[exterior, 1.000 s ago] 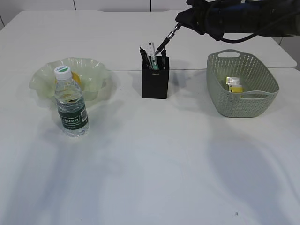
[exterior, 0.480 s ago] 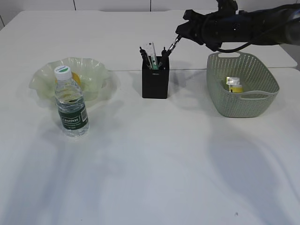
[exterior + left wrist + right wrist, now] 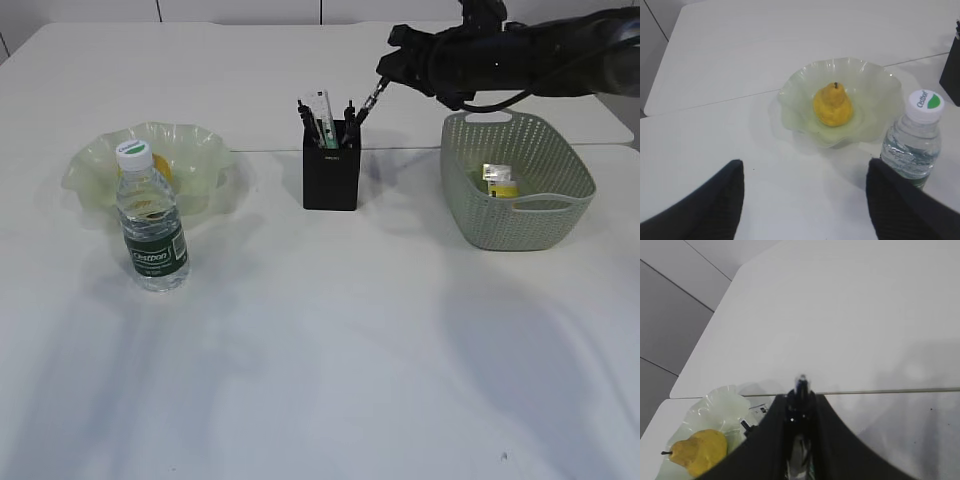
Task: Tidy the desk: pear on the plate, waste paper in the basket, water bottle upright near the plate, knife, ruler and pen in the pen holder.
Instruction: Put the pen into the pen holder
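My right gripper (image 3: 388,72) reaches in from the upper right, shut on a dark pen (image 3: 365,103). The pen slants down with its lower end at the rim of the black pen holder (image 3: 330,178). The clear ruler (image 3: 322,110) stands in the holder among dark items; I cannot pick out the knife. In the right wrist view the gripper (image 3: 801,402) pinches the pen (image 3: 801,385). The pear (image 3: 833,105) lies on the wavy green plate (image 3: 880,90). The water bottle (image 3: 152,225) stands upright beside the plate. My left gripper (image 3: 802,200) hangs open over the desk (image 3: 320,350), short of the plate.
The sage green basket (image 3: 470,215) stands at the right with the yellow waste paper (image 3: 500,181) inside. A seam between table sections (image 3: 260,151) runs behind the holder. The bottle (image 3: 914,135) stands close to my left gripper's right finger.
My right gripper has come down with the pen, bringing its lower end to the holder's rim. The left gripper, bottle, plate and basket have not moved.
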`<move>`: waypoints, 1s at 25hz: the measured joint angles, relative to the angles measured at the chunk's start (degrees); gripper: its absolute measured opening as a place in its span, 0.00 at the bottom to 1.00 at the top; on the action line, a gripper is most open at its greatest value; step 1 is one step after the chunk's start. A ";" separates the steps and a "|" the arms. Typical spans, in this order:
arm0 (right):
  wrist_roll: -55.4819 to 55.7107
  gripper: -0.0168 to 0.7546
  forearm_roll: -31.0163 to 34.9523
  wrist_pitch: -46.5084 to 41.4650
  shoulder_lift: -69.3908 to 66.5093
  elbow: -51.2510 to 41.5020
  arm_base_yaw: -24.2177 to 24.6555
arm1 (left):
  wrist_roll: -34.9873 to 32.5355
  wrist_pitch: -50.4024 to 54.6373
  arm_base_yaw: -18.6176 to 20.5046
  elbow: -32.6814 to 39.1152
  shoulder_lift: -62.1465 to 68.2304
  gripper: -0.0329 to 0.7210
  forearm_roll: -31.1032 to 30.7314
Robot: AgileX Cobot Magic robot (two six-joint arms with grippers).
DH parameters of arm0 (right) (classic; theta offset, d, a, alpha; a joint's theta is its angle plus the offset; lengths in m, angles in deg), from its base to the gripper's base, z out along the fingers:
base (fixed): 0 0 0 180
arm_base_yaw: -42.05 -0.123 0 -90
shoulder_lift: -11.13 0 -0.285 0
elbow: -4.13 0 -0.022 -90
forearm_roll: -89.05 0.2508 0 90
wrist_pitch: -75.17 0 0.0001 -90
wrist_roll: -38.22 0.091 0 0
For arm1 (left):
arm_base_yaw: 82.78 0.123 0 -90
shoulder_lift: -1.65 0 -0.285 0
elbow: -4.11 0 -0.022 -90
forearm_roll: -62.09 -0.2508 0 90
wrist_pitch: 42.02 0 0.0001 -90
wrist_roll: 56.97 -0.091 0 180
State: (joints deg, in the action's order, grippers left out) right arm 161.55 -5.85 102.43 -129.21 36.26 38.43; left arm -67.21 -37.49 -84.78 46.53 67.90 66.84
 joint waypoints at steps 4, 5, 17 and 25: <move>0.00 0.13 -0.04 -0.15 -1.02 0.59 -1.27 | 0.00 0.00 0.00 0.00 0.00 0.76 0.00; 0.00 0.13 -0.04 -0.15 -1.42 0.59 -1.44 | 0.00 0.00 0.00 0.00 0.00 0.76 0.00; 0.00 0.14 -0.37 -0.99 -3.84 0.71 -2.77 | 0.00 0.00 0.00 0.00 0.00 0.76 -0.10; 0.00 0.37 -0.37 -1.17 -3.84 0.71 -2.77 | 0.00 -0.03 0.00 0.00 0.00 0.76 -0.10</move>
State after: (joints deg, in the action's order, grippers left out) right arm 161.55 -6.22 101.26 -133.05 36.97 35.67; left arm -67.21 -37.52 -84.78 46.53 67.90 66.73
